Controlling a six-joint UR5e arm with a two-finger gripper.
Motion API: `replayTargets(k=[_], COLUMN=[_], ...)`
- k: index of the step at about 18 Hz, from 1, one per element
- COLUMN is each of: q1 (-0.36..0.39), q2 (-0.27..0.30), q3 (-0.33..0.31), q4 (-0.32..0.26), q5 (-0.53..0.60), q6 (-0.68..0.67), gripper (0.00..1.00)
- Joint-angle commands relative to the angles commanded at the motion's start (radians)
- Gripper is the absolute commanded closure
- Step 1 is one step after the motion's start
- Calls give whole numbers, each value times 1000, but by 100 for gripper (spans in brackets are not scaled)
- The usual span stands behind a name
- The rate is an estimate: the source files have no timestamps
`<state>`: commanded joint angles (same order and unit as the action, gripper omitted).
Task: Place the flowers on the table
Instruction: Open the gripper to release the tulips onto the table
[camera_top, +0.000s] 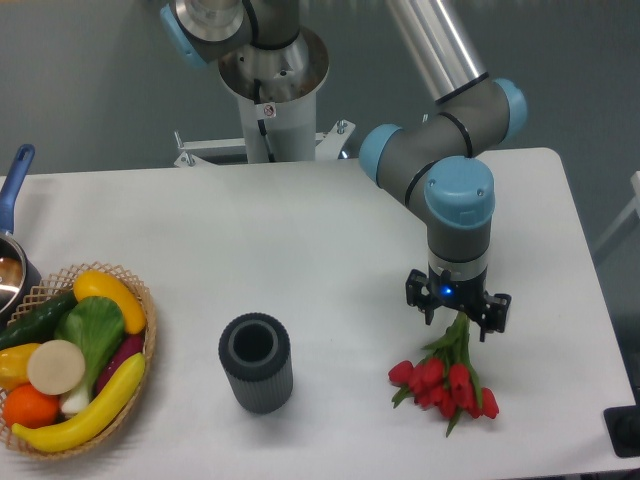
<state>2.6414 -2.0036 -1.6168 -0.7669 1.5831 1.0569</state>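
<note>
The flowers (446, 384) are a small bunch of red buds with green stems, lying on the white table (300, 230) at the front right, buds toward the front edge. Their stems run up between the fingers of my gripper (458, 322), which points straight down just above the stem ends. The fingers stand apart on either side of the stems, so the gripper is open.
A dark ribbed cylinder (256, 363) stands upright left of the flowers. A wicker basket (149, 335) of fruit and vegetables sits at the front left. A pot with a blue handle (17, 172) is at the left edge. The robot's base (272, 95) is at the back.
</note>
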Motion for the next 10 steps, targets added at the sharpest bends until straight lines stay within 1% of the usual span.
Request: replayTargets(k=[2,5,6,10], q1=[17,31,37,68], q2=[29,38,51,100], q3=[-20,-26,-29,-84], q4=[0,-2,-2,-3], q5=[-6,-23,-37,-54], q6=[8,32,46,98], gripper=[0,0,0,0])
